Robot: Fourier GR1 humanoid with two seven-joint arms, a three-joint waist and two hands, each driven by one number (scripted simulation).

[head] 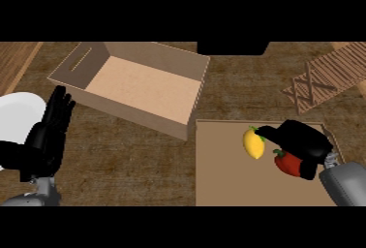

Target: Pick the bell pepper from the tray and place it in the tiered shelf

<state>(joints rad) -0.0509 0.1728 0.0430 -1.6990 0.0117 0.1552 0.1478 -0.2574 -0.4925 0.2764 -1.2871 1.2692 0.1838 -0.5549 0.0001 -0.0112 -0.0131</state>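
A red bell pepper (pixel 286 164) lies on the brown tray (pixel 221 184) at the lower right. My right hand (pixel 304 143) hovers over the pepper with its fingers curled around it, hiding the pepper's right side. A yellow lemon-like fruit (pixel 253 144) lies just left of the hand on the same tray. The wooden tiered shelf (pixel 322 82) stands at the upper right, beyond the tray. My left hand (pixel 50 131) rests open at the left edge, fingers pointing up.
An open cardboard box (pixel 136 85) stands at the upper middle, left of the tray. A white round object (pixel 16 116) shows at the left edge beside my left hand. A dark block (pixel 232 47) sits at the top edge.
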